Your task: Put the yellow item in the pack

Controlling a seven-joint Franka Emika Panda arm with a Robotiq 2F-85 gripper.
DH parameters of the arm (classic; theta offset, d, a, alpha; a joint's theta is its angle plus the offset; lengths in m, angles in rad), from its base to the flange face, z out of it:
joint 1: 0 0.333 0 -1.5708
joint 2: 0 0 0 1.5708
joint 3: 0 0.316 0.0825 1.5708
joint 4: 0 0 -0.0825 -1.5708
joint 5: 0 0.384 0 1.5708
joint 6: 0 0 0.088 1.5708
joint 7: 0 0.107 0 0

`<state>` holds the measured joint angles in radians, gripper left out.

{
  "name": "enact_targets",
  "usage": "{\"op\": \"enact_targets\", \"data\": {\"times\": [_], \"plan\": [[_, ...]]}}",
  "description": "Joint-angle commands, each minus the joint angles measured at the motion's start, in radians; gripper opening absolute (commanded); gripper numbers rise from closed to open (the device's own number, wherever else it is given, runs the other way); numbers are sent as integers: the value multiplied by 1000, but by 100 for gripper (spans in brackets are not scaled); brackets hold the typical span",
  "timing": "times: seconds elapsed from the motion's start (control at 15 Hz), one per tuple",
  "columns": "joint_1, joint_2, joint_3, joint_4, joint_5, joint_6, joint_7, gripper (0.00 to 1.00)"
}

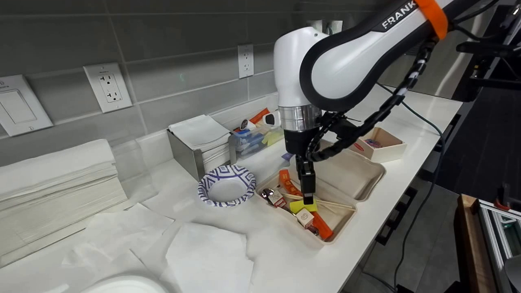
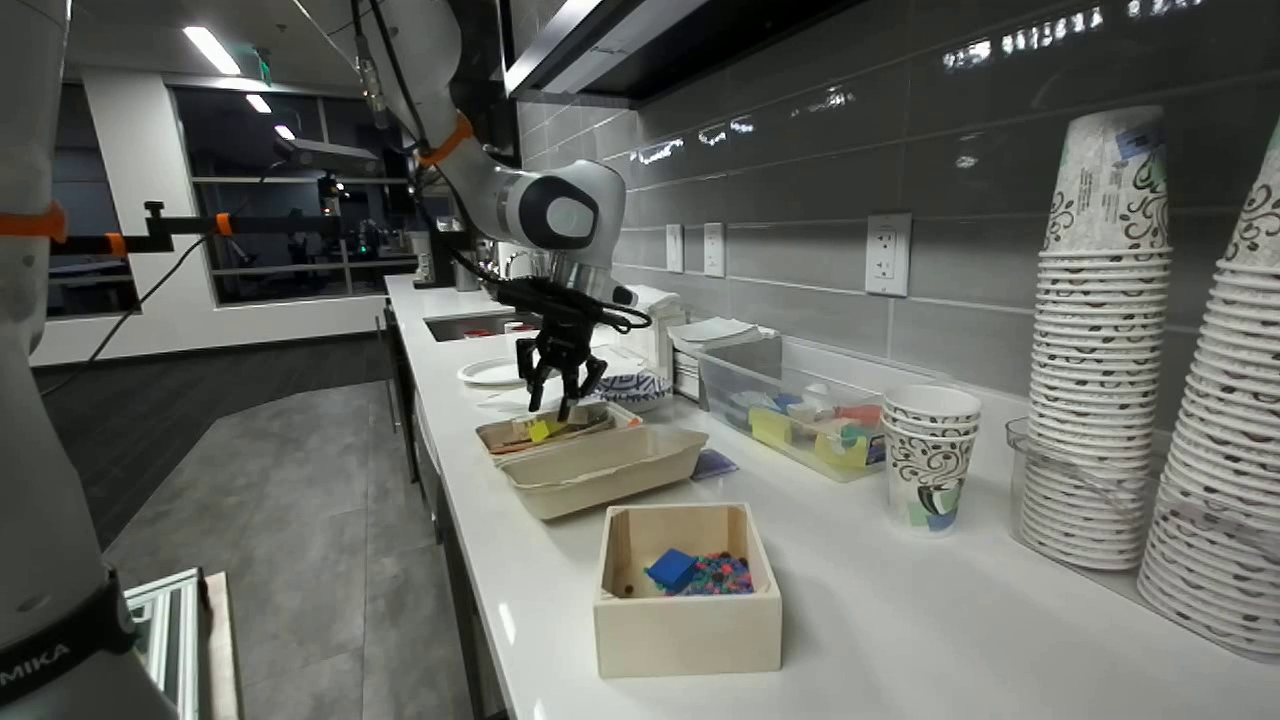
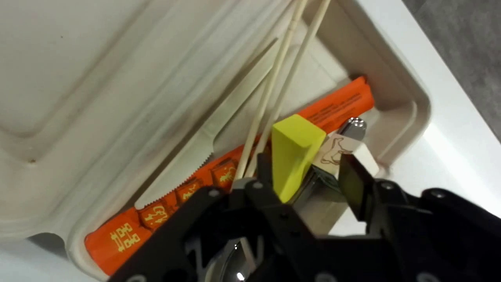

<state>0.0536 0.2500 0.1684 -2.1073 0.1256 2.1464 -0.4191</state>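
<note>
The yellow item (image 3: pixel 293 145) is a bright, block-like piece. It sits inside the filled half of the beige clamshell pack (image 3: pixel 98 78), on an orange-red strip and beside a pale block (image 3: pixel 336 153). It also shows in both exterior views (image 1: pixel 303 206) (image 2: pixel 540 430). The pack lies open on the counter in both exterior views (image 1: pixel 346 173) (image 2: pixel 600 475). My gripper (image 3: pixel 307 176) is open just above the pack, with the yellow item beside the left finger in the wrist view. I cannot tell whether that finger touches it. Nothing is held. The gripper also shows in both exterior views (image 1: pixel 308 197) (image 2: pixel 553 402).
The pack also holds chopsticks (image 3: pixel 274 90), a knife (image 3: pixel 207 137), an orange-red strip (image 3: pixel 340 103) and a metal spoon. A patterned bowl (image 1: pixel 228 185) stands beside the pack. A wooden box (image 2: pixel 690 630), clear bin (image 2: pixel 800 420), napkin holder (image 1: pixel 185 156) and cups (image 2: pixel 930 450) stand nearby.
</note>
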Motion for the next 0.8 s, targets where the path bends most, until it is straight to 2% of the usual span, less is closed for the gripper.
{"op": "enact_targets", "data": {"times": [0.0,0.2,0.6,0.73], "plan": [[0,-89,-8,-59,21,-12,31,82],[18,-167,-42,-97,-60,-17,197,100],[14,-290,-77,-138,-171,-77,532,100],[10,-326,-80,-138,-178,-117,618,100]]}}
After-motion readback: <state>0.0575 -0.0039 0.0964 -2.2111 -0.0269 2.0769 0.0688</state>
